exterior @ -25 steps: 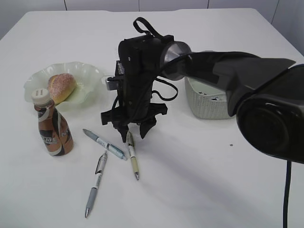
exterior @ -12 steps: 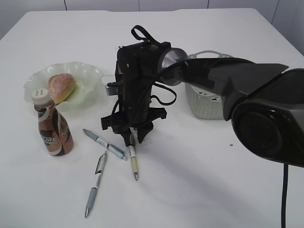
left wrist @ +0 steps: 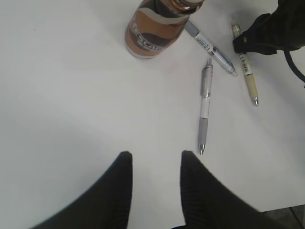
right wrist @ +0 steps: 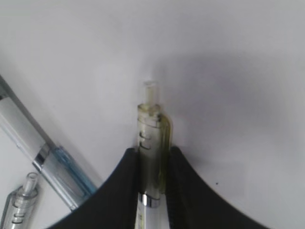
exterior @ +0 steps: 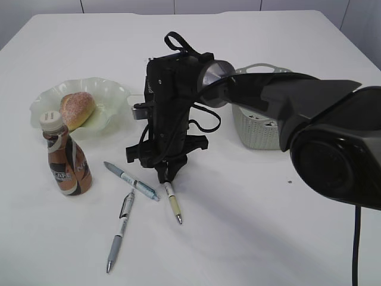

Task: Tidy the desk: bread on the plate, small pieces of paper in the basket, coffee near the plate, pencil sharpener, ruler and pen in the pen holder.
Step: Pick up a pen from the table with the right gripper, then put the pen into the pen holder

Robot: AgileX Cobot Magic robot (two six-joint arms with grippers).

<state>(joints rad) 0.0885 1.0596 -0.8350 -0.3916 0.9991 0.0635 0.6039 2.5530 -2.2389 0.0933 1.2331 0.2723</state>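
Observation:
My right gripper (exterior: 167,176) (right wrist: 152,155) is down at the desk (exterior: 250,226), shut on the clip end of an olive-yellow pen (exterior: 173,203) (right wrist: 152,136) whose tip still lies on the surface. A blue-and-white pen (exterior: 131,180) and a grey pen (exterior: 121,229) lie just left of it. The bread (exterior: 77,109) sits on the green wavy plate (exterior: 113,90), with the coffee (exterior: 65,162) standing in front. My left gripper (left wrist: 156,160) hovers open over bare desk, near the grey pen's (left wrist: 205,105) tip. Pen holder, ruler and pencil sharpener are hidden or out of view.
The grey-green perforated basket (exterior: 257,134) stands right of my right arm, partly covered by it; what it holds is unclear. The right arm's dark bulk fills the right side of the exterior view. White desk stretches in front and to the right.
My right gripper dropped onto the olive-yellow pen and its jaws closed on the clip end. The pen's tip swung slightly right. The left gripper stayed put.

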